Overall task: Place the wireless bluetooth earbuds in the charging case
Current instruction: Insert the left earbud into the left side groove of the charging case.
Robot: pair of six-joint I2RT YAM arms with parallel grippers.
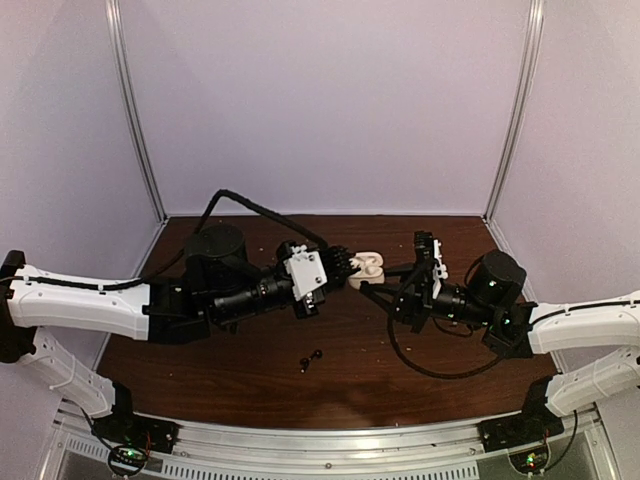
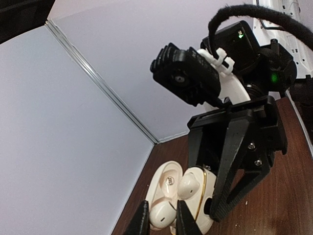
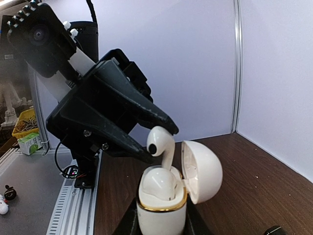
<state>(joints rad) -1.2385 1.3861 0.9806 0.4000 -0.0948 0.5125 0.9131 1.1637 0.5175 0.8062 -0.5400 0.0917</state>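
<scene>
While right fingers (image 3: 128, 225) clamp the charging case (image 3: 161, 215), left fingers (image 3: 146, 110) pinching a white earbud (image 3: 159, 142), just above it

I read no legible txt, nos. or signs. Small logo on charging case (image 2: 162, 174) lid, left wrist cam: too blurred to ID.

The brown table (image 1: 230, 375) bears two black earbuds (image 1: 311, 358).
</scene>
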